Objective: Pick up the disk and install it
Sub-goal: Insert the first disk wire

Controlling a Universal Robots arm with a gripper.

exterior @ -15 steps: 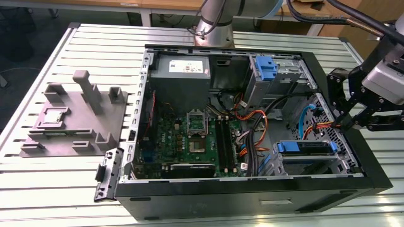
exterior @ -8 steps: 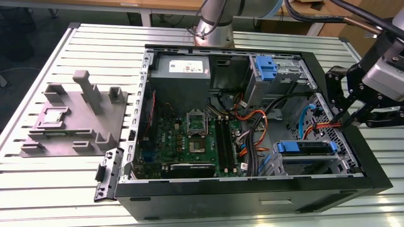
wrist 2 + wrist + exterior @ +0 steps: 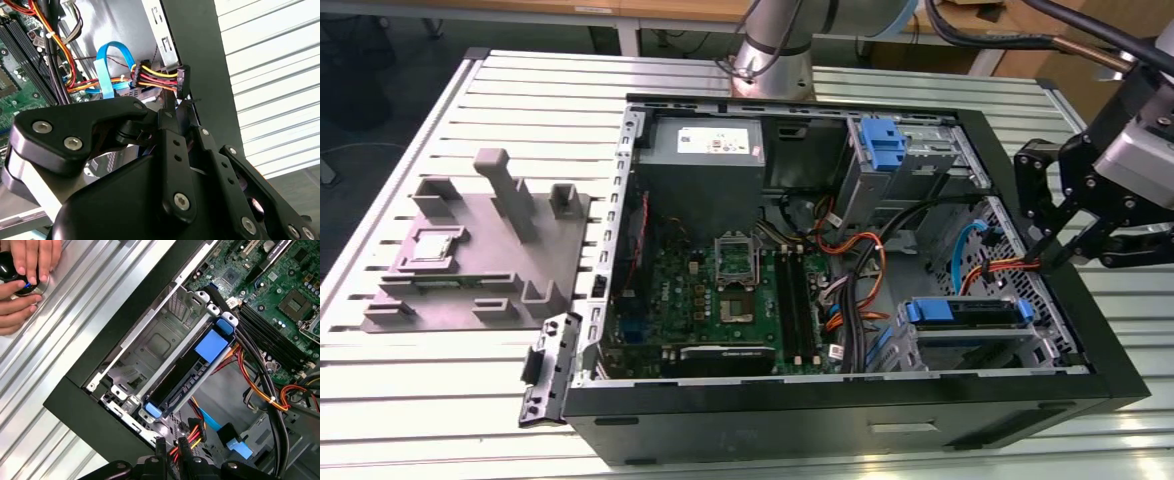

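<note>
Disk seated in the drive cage, pincer beside it with nothing in its grip

In the exterior view the pincer [image 3: 1063, 258] hangs over the open computer case [image 3: 854, 412] at its wall on the exterior view's right, fingers only narrowly apart and holding nothing. The disk [image 3: 967, 312] lies in its blue carrier inside the drive cage [image 3: 155, 340] in the case's corner, just beside the pincer. In the first wrist view the disk [image 3: 180, 384] runs along the cage's inner side, and the red and yellow cables [image 3: 195, 432] pass right by the fingertips. A hand [image 3: 27, 262] rests on a black knob on the slatted bench [image 3: 454, 400]
</note>
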